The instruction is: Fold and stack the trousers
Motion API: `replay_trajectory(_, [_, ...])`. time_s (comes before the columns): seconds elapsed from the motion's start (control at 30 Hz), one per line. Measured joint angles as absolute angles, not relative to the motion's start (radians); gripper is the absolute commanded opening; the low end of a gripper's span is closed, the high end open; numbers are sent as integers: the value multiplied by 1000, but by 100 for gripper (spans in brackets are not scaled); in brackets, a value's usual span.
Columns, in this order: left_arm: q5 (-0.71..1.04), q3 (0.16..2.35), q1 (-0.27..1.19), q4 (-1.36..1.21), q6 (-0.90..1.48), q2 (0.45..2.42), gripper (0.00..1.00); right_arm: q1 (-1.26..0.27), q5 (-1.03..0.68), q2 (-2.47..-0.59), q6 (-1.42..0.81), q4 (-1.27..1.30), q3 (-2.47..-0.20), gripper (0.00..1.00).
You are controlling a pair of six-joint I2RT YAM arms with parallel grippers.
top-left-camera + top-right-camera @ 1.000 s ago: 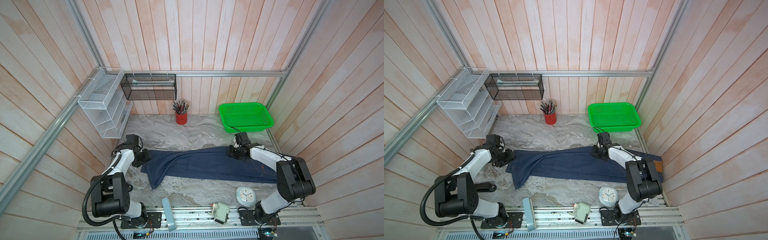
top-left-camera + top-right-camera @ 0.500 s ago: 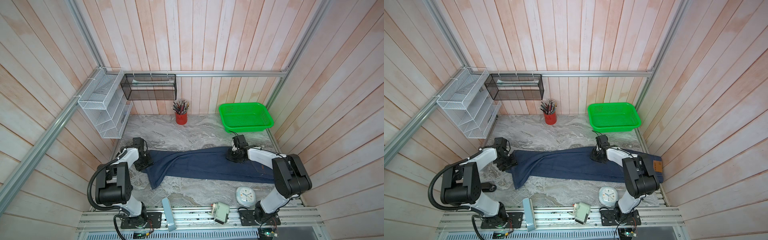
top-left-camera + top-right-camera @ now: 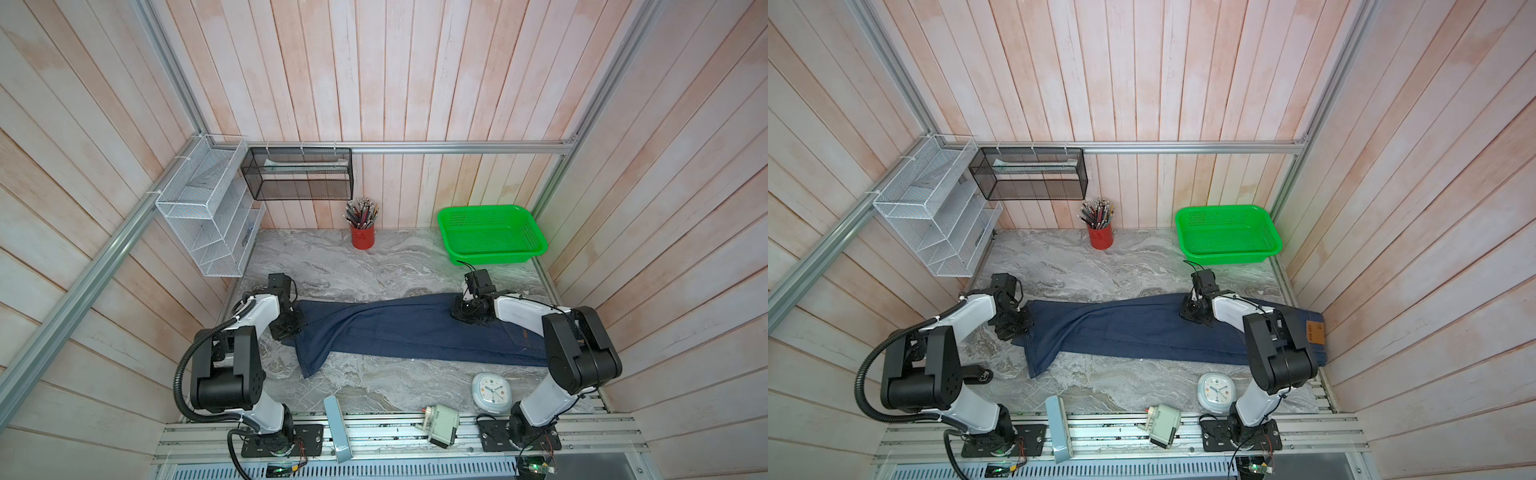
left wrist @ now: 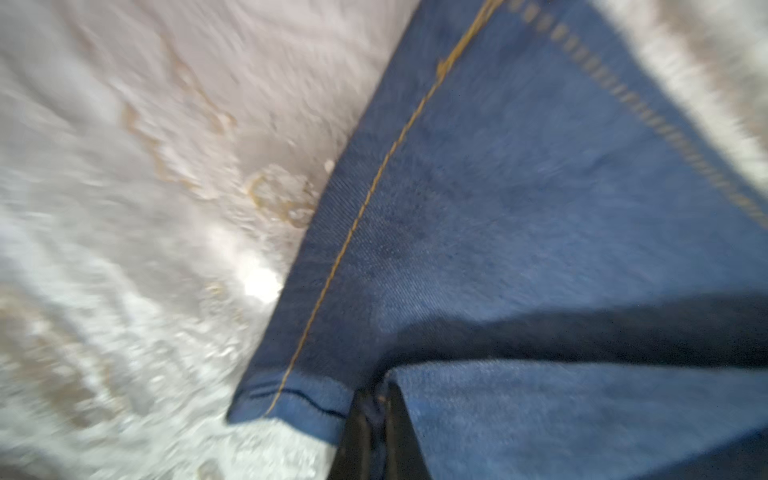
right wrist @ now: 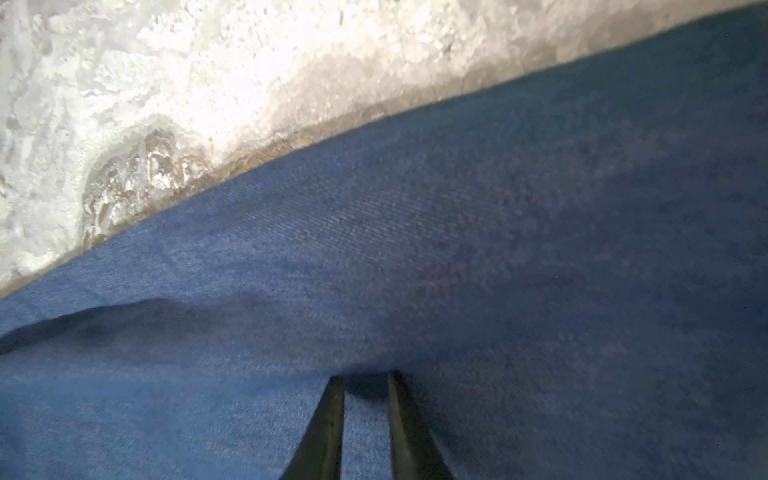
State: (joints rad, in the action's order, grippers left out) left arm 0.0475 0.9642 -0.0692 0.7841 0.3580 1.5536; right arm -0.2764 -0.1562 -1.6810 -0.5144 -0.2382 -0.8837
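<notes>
The dark blue trousers [image 3: 415, 332] [image 3: 1133, 328] lie stretched across the marble table [image 3: 374, 270], leg ends to the left and waist with a tan patch [image 3: 1315, 332] to the right. My left gripper [image 3: 296, 328] [image 3: 1021, 326] sits at the leg ends. In the left wrist view it [image 4: 376, 399] is shut on a fold of denim [image 4: 519, 208] beside the tan-stitched hem. My right gripper [image 3: 467, 316] [image 3: 1192, 313] rests on the far edge of the trousers near the seat. In the right wrist view its jaws [image 5: 365, 380] stand narrow with denim [image 5: 457, 249] pinched between them.
A green basket [image 3: 478, 209] stands at the back right and a red pencil cup [image 3: 362, 237] at the back middle. A white clock [image 3: 492, 390] and a small grey device [image 3: 442, 424] lie near the front edge. Wire shelves [image 3: 208, 224] hang on the left wall.
My left gripper moved in onto the leg ends and shut on the cloth. My right gripper stayed in place on the far edge and its jaws narrowed a little.
</notes>
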Motion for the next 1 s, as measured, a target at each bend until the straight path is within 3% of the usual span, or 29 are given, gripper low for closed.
replay_trajectory(0.23, [-47, 1180, -66, 832, 305, 1534, 0, -276, -155, -1687, -491, -230, -886, 22])
replay_trajectory(0.5, [-70, 1287, -63, 814, 234, 1795, 0, -276, -154, -1689, -471, -233, -888, 22])
replay_trajectory(0.77, [-80, 1395, -60, 797, 202, 1887, 1, -277, -149, -1694, -459, -252, -902, 21])
replay_trajectory(0.9, [-84, 1456, -49, 788, 190, 1894, 39, -288, -138, -1694, -441, -262, -907, 24])
replay_trajectory(1.0, [-88, 1439, -50, 780, 201, 1877, 52, -316, -114, -1686, -413, -273, -908, 26])
